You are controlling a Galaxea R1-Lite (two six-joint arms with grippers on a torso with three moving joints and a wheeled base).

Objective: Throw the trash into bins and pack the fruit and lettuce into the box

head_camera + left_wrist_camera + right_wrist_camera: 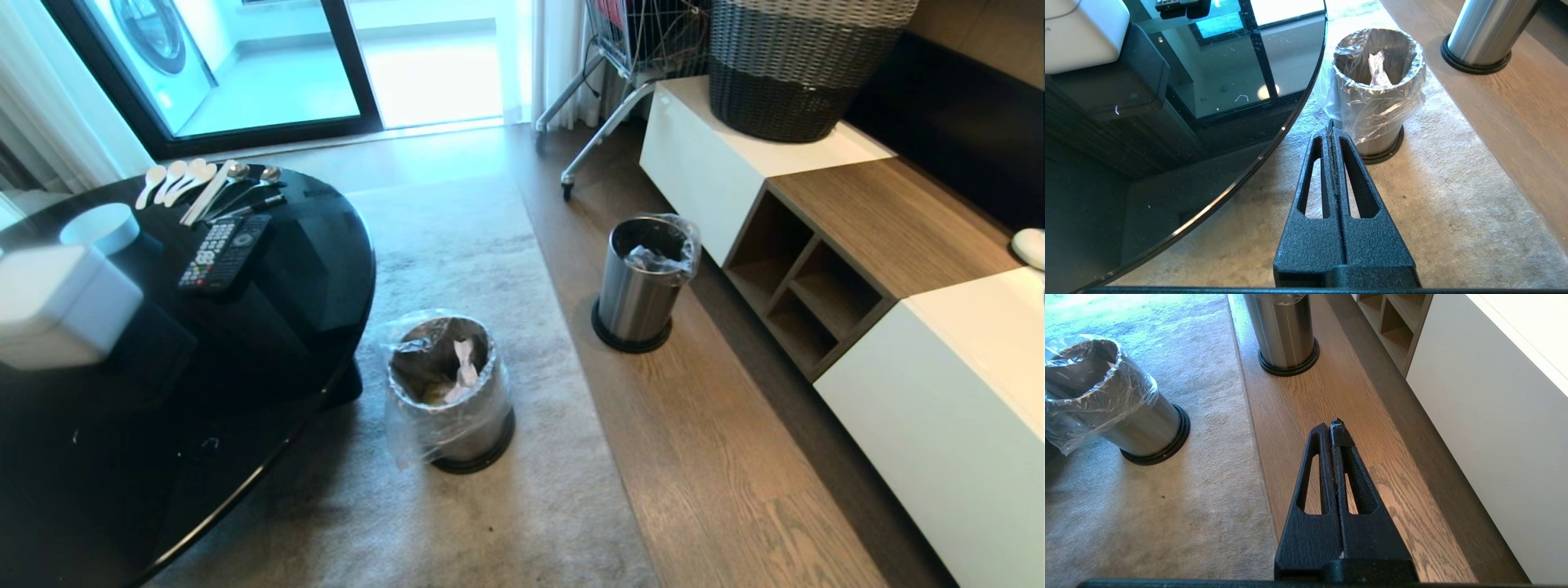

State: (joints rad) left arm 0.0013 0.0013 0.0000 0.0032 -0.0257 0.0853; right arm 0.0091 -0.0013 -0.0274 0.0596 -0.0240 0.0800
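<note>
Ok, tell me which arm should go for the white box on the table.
Likely left. The white box sits on the table on the robot's left, near the left gripper at the table's edge; the right gripper hangs over wooden floor by the cabinet.

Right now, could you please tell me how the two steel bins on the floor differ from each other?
The near bin stands on the grey rug beside the black table; the far bin stands on the wood floor by the cabinet. The near bin's clear liner hangs loosely far down its outside; the far bin's liner bunches at the rim. Something white shows inside the near bin. Both are round steel bins with black bases.
</note>
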